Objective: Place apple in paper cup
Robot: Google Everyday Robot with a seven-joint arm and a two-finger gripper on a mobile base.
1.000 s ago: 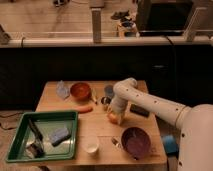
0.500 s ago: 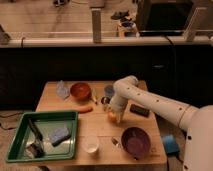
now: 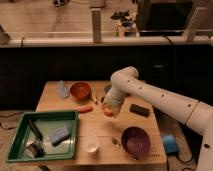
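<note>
The white arm (image 3: 150, 92) bends down over the table (image 3: 100, 130). Its gripper (image 3: 108, 109) holds the apple (image 3: 108, 112) tight, above the tabletop. The paper cup (image 3: 91, 145) sits nearer, beside the green tray (image 3: 47, 134) and purple bowl (image 3: 135, 141).

Lab-like test space: wooden table (image 3: 125, 132), green tray (image 3: 20, 137), railing and desks behind; gripper (image 3: 109, 110) over table.

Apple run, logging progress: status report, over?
Gripper above table centre, shut on apple. Paper cup empty, nearer front edge. Path looks clear.

Wooden table (image 3: 102, 131) under pincer (image 3: 108, 111), 2 bowls (image 3: 135, 141)
</note>
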